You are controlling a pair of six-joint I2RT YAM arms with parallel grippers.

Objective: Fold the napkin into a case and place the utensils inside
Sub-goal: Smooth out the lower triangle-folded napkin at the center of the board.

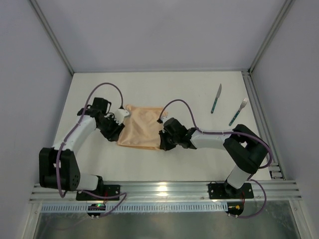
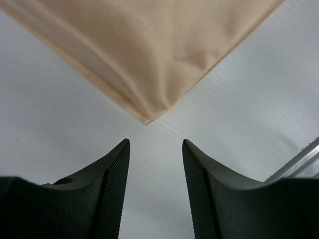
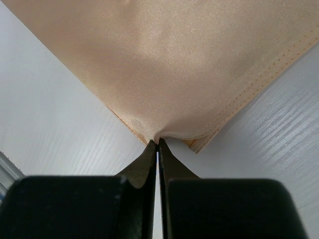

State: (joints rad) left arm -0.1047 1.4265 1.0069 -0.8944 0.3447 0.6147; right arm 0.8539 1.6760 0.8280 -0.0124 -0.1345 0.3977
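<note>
Napkin (image 1: 141, 127) first: the peach-orange cloth lies flat on the white table (image 1: 199, 159), left of centre in the top view, lying as a rough rectangle tilted a little, with soft creases across it. In the right wrist view a 2nd edge shows under the upper layer at the corner, so the cloth lies in at least 2 layers there.

At the cloth's lower left corner in the top view sits the left gripper (image 1: 121, 115). Its own camera shows the jaws standing clearly apart, with bare table between the 2 ribbed fingers (image 2: 117, 169). The napkin's corner lies just beyond the fingertips, near them but apart from them, so nothing is held.

At the cloth's lower right corner in the top view sits the right gripper (image 1: 162, 139). Its own camera shows the jaws pressed together with only a hairline between them, nipping the napkin's edge right at the corner; the cloth puckers inward to the pinch.

Well apart from the cloth, at the upper right of the top view, lie the knife (image 1: 216, 98) and, just right of it and lower, the fork (image 1: 238, 111). Both have teal handles, point their metal ends up the frame, and touch neither each other nor a gripper.
</note>
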